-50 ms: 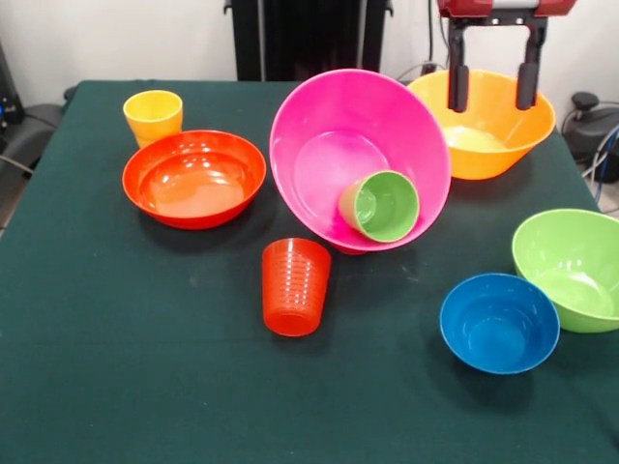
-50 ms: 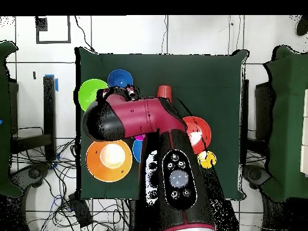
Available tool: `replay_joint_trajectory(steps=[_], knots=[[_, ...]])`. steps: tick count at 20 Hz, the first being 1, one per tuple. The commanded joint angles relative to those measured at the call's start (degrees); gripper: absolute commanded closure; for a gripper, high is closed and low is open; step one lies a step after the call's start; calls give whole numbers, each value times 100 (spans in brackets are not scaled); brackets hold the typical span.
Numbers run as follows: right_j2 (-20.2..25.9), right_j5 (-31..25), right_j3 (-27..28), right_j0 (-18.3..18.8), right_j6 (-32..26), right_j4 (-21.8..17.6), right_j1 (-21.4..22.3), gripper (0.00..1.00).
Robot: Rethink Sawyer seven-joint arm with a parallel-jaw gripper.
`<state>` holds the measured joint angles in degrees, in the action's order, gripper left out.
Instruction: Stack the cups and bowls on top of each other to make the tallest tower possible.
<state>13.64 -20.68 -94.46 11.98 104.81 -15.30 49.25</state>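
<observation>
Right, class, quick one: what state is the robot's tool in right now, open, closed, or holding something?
Tool: open, holding nothing, its two fingers hanging apart high above the table.

The large pink bowl [image 1: 360,159] before me stands tilted, the light green cup [image 1: 380,205] lying inside it (mouth outward). Around it rest the red-orange bowl [image 1: 193,178], yellow cup [image 1: 153,116], ribbed orange-red cup [image 1: 295,286], yellow-orange bowl [image 1: 488,124], blue bowl [image 1: 499,323] and lime green bowl [image 1: 573,268].

The red arm [image 2: 150,117] covers the table [image 2: 210,78] between the bowls.
</observation>
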Motion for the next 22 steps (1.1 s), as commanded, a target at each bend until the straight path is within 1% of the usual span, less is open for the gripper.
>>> replay_joint_trajectory(steps=[1, 5, 11, 16, 19, 22], knots=[[862, -843, -218, 126, -485, 33, -296, 0], [972, -1123, -38, 142, -623, -15, -344, 0], [1133, -1236, 318, 203, -714, -141, -494, 0], [1289, -1261, 592, 294, -884, -301, -728, 0], [1241, -1314, 646, 272, -819, -377, -734, 0], [1254, -1381, 683, 270, -883, -447, -740, 0]])
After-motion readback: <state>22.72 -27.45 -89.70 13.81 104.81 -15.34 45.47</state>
